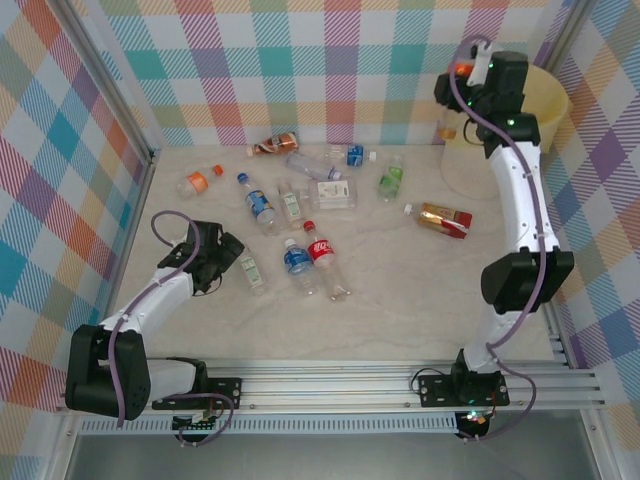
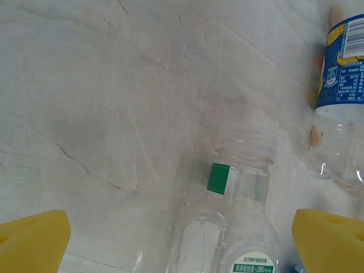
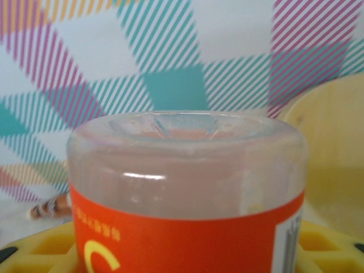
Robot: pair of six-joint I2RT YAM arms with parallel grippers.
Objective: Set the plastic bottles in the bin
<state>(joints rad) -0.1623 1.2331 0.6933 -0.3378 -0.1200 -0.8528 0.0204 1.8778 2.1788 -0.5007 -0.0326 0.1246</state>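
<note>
Marble tabletop (image 1: 400, 290) bears twelve plastic bottles (image 1: 325, 255); left pincer (image 1: 236, 260) gapes, right pincer (image 1: 455, 98) clamps a thirteenth bottle (image 3: 187, 170) beside one bin (image 1: 555, 100).

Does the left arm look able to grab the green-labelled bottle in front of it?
Likely yes: the left arm's fingers stand open with the green-labelled bottle lying between them, and the blue-labelled bottle sits apart.

You've got approx. 12 plastic bottles (image 1: 325, 258) lying on the table (image 1: 400, 290), plus 1 orange-label bottle (image 3: 187, 227) held up off it, so ~13 total. By label you can count 3 blue, 2 red, 2 orange incl. the held one, at least 2 green, 1 brown; the rest are clear or whitish. There's 1 bin (image 1: 548, 100) and 2 arms (image 1: 160, 290).
</note>
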